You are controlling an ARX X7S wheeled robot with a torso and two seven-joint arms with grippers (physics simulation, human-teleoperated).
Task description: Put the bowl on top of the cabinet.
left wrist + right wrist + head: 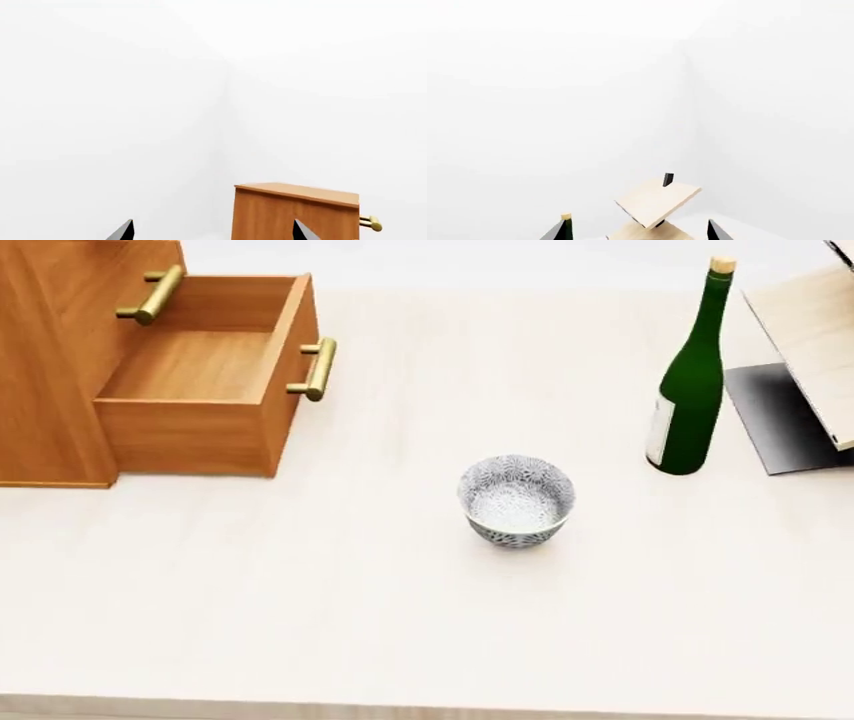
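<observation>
The small patterned bowl (517, 498) stands upright on the pale table near its middle, nothing touching it. The orange-brown cabinet (54, 360) stands at the far left with one drawer (214, 380) pulled out; its flat top (300, 192) shows in the left wrist view. Neither arm appears in the head view. My left gripper (213, 235) is open, only its two fingertips (123, 231) showing, wide apart, nothing between them. My right gripper (635, 235) is open too, its fingertips (715, 231) spread with nothing held. Both wrist cameras look at white walls.
A green wine bottle (690, 380) stands upright right of the bowl; its cork tip (566, 216) shows in the right wrist view. A pale slanted wooden rack (814, 330) with a dark shadow sits at the far right, the same rack (657, 200) facing the right wrist camera. Brass bar handles (318, 368) protrude.
</observation>
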